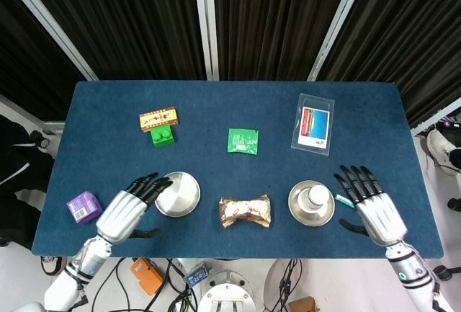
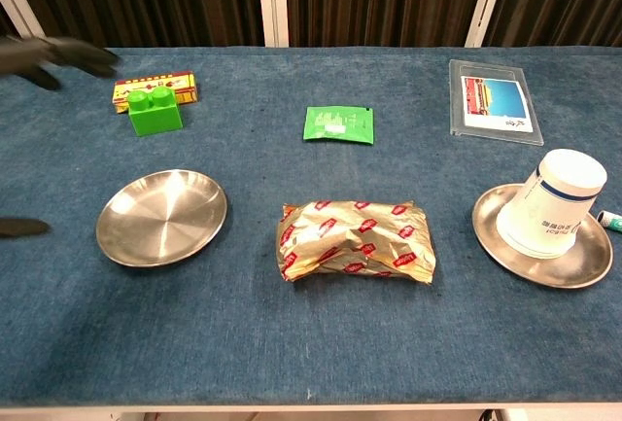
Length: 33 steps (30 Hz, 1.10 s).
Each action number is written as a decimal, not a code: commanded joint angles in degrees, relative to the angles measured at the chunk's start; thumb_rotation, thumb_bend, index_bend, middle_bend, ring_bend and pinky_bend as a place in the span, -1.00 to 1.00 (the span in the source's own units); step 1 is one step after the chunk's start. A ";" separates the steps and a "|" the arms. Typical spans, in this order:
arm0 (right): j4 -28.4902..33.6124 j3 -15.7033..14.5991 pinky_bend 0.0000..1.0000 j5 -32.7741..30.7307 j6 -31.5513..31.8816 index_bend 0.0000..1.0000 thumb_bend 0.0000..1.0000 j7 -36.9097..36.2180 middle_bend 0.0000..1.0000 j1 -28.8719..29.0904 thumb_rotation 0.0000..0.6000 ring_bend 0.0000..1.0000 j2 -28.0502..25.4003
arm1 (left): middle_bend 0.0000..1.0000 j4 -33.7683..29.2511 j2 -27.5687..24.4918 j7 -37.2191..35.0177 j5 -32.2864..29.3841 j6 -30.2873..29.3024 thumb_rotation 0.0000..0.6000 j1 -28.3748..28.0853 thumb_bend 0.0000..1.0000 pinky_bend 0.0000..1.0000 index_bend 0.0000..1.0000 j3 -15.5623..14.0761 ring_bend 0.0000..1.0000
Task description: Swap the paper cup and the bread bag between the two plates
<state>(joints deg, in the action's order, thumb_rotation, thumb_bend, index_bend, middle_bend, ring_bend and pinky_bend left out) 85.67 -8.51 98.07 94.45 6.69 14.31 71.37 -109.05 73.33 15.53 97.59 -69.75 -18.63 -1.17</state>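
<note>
Foil bread bag point(image 1: 245, 211) lies on worktop point(image 1: 216, 110) between plates; paper cup point(image 2: 548, 202) upside down on right plate point(image 2: 515, 246). Left robot hand point(image 1: 130, 207) and right robot hand point(image 1: 374, 207) both spread, empty. Bag likely crushes: grip its middle gently, lift clear before moving left.

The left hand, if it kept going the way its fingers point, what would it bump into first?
Most likely nothing, passing over the empty plate: the left hand points level, forward and to the right, fingers above its near rim. The hand hovers well clear of the plate.
</note>
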 commanded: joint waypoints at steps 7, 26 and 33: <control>1.49 2.25 -0.92 -4.90 1.81 -1.00 -0.57 -7.24 -1.00 -5.75 0.99 -1.00 -5.42 | -0.84 6.57 21.88 15.62 -19.01 14.60 1.00 -11.06 -0.81 -0.85 -0.83 8.69 -0.94; 3.38 4.46 -0.92 -4.51 -3.96 -1.00 -0.57 -8.55 -1.00 -5.88 0.99 -1.00 -8.71 | -0.49 21.13 39.24 22.68 -29.91 11.75 1.00 -17.34 -0.75 -0.44 -0.49 11.11 -0.51; 3.12 5.18 -0.92 -4.35 -4.90 -1.00 -0.57 -9.32 -1.00 -6.08 0.99 -1.00 -9.06 | 0.00 24.41 42.10 19.47 -26.83 8.98 1.00 -17.63 -0.54 -0.14 -0.04 10.15 -0.08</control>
<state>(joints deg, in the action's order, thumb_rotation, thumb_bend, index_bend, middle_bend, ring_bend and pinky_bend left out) 88.80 -3.30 93.73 89.54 -2.62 8.22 62.30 -85.16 114.92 35.54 70.22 -60.25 -36.19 9.24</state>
